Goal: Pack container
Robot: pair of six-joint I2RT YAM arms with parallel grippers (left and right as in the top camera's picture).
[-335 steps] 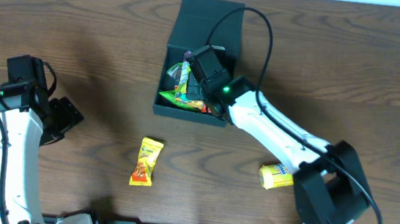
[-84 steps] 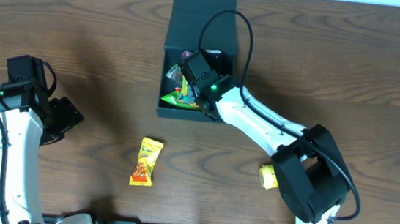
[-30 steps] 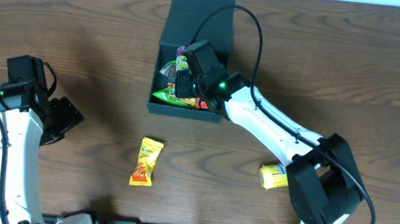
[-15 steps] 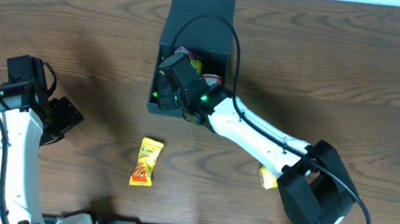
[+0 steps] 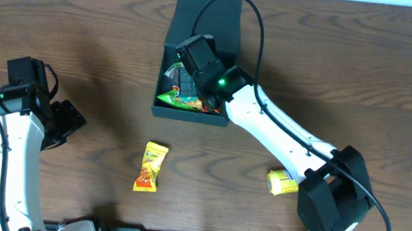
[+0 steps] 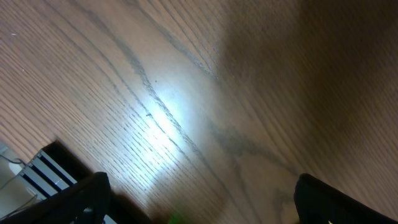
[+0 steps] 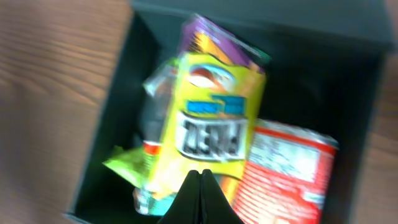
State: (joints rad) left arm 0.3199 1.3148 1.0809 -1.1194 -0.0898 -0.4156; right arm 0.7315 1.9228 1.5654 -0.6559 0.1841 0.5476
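Note:
The dark teal-green container (image 5: pixel 167 60) stands open at the back middle of the table, its flap lid (image 5: pixel 208 16) folded away behind it. Inside lie several snack packets: a yellow one with a purple end (image 7: pixel 214 118), a red one (image 7: pixel 289 177) and a green one (image 7: pixel 124 167). My right gripper (image 5: pixel 188 80) hangs over the open container, its fingers (image 7: pixel 200 180) shut with nothing between them, just above the packets. My left gripper (image 5: pixel 65 125) is far to the left, open and empty (image 6: pixel 205 208) over bare wood.
A yellow-orange snack packet (image 5: pixel 150 166) lies on the table in front of the container. A yellow packet (image 5: pixel 283 182) lies at the front right, beside my right arm's base. The table's front edge runs along the rail at the bottom.
My right gripper has swung above the container from its front left corner back toward the middle. The container sits slightly further left than before. The left arm has not moved.

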